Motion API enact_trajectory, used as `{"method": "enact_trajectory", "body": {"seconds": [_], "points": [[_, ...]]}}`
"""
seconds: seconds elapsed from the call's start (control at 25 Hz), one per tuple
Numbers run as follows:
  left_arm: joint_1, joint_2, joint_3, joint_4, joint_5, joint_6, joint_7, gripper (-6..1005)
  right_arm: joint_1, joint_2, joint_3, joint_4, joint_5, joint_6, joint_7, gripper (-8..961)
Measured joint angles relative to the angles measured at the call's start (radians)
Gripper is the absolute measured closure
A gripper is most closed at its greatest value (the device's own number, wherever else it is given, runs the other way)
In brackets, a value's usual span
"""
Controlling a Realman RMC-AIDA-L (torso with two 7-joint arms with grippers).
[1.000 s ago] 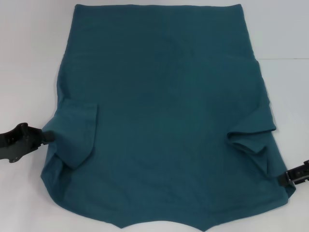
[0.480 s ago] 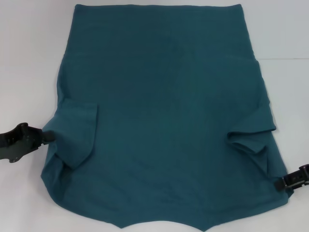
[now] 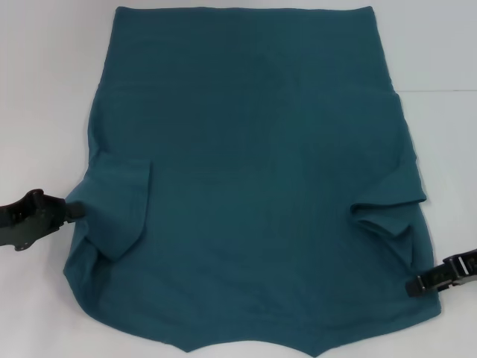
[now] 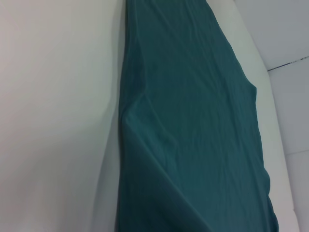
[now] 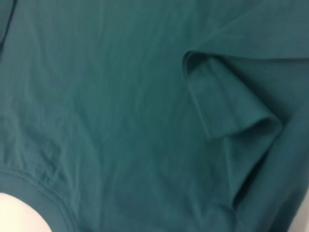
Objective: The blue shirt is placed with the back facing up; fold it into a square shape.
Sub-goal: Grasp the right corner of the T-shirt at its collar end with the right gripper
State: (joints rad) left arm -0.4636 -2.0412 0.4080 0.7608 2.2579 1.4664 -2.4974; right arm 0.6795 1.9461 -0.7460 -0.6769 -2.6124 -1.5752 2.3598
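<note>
With both sleeves already turned in, the blue shirt lies spread on the white bench; the left gripper seems clamped on its side edge, while the right gripper's fingers I cannot tell. Side folding seems in hand; next, lift both edges evenly inward

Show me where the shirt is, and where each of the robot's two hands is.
blue shirt (image 3: 253,171), head view, middle of its back.
left hand (image 3: 65,209), head view, its tip at the shirt's edge.
right hand (image 3: 417,286), head view, its tip over the shirt's edge.
</note>
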Motion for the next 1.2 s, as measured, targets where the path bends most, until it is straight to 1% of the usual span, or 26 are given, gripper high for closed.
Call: {"method": "enact_trajectory", "body": {"seconds": [0.2, 0.64, 0.84, 1.08, 1.2], "points": [[0.0, -0.001, 0.0, 0.0, 0.0, 0.0, 0.0, 997, 0.007, 0.007, 0.004, -0.005, 0.002, 0.0, 0.006, 256], [0.001, -0.001, 0.0, 0.0, -0.002, 0.0, 0.001, 997, 0.011, 0.008, -0.003, -0.009, -0.002, 0.001, 0.024, 385], [0.0, 0.0, -0.002, 0.0, -0.006, 0.005, 0.004, 997, 0.008, 0.008, -0.002, -0.009, -0.003, 0.003, 0.024, 629], [0.001, 0.0, -0.002, 0.0, -0.014, 0.014, 0.007, 996, 0.001, 0.008, 0.005, -0.009, -0.001, 0.003, 0.024, 861], [0.004, 0.0, -0.001, 0.001, -0.014, 0.025, 0.01, 996, -0.006, 0.004, 0.021, -0.01, 0.005, 0.0, 0.02, 898]]}}
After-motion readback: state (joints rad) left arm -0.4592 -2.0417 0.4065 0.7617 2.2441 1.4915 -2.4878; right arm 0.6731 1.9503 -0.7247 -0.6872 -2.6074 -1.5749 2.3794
